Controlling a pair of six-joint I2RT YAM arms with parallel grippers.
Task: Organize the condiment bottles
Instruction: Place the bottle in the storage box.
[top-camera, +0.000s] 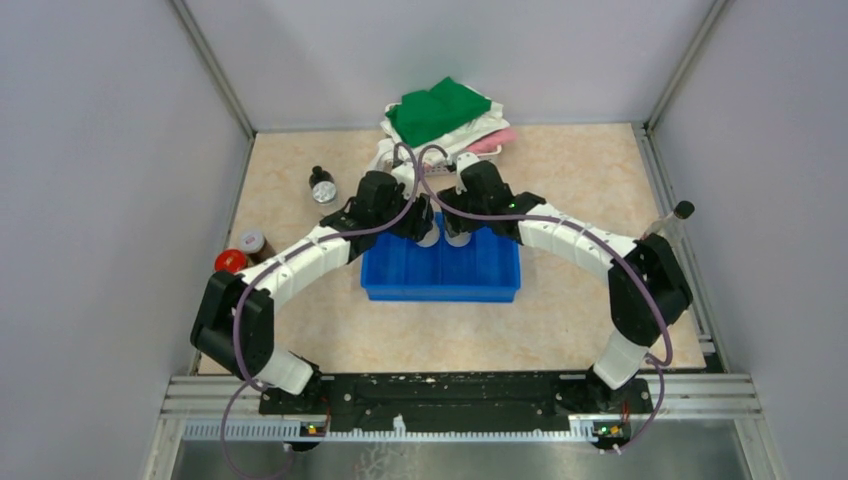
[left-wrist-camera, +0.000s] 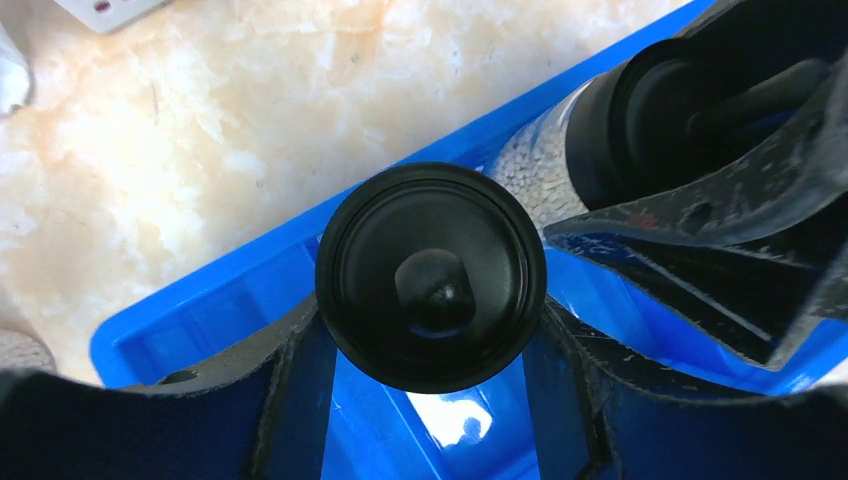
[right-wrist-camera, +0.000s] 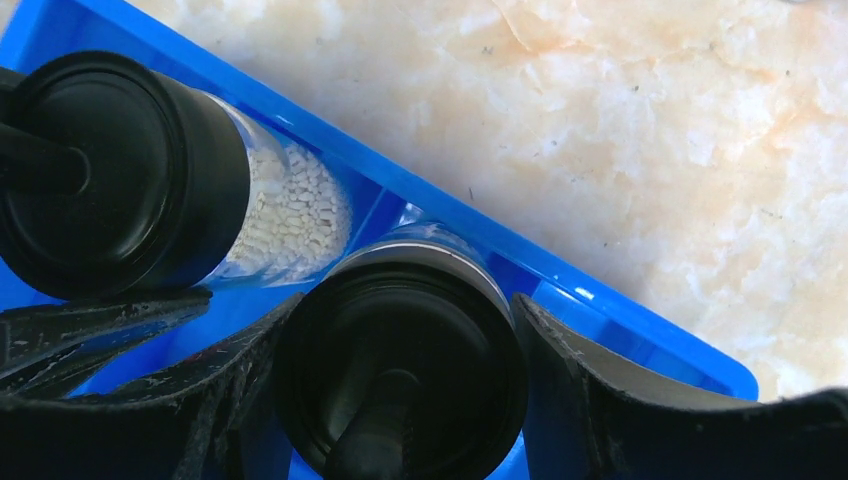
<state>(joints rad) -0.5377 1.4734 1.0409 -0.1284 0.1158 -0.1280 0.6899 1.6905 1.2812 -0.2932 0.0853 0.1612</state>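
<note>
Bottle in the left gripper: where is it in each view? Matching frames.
Top external: bottle at the blue tray's back edge, the left one of a pair, mostly hidden under the left gripper.
Left wrist: dead centre, black cap seen from above, between the fingers.
Right wrist: upper left, white grains showing, beside the second bottle in the right gripper.
Shared landmark: the blue tray's rim.

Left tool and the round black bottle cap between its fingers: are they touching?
Touching. In the left wrist view, both fingers of the left tool press the round black cap at its sides; no gap.
</note>
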